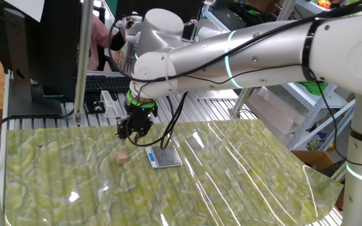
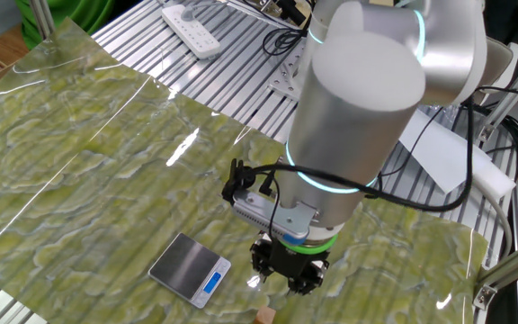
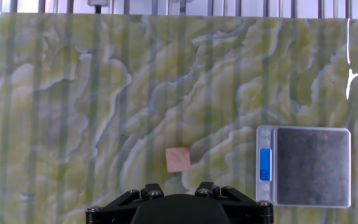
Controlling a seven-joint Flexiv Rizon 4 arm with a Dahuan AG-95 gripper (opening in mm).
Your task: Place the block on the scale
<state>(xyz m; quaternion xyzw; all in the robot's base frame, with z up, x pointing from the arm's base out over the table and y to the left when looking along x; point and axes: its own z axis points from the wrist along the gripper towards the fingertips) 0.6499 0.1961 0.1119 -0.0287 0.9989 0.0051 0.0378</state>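
The gripper [image 1: 132, 129] is held above the green marbled mat [image 1: 55, 182], clear of the surface, and nothing is seen gripped by it. The fingers are partly open; in the hand view only the dark base of the gripper [image 3: 179, 208] is seen at the lower edge, and in the other fixed view the gripper [image 2: 288, 267] is shown as a dark cluster below the arm's wrist.

The block [image 3: 178, 159] is found lying on the mat just ahead of the fingers in the hand view, untouched. In one fixed view the block [image 1: 122, 158] is seen below the fingertips; in the other fixed view only part of the block [image 2: 263, 315] is shown at the bottom edge.

The scale [image 3: 304, 165] is set flat on the mat to the right of the fingers, apart from the block, with its blue strip on the side nearer the block. Its plate is seen bare in all views [image 1: 164, 157] [image 2: 190, 267].
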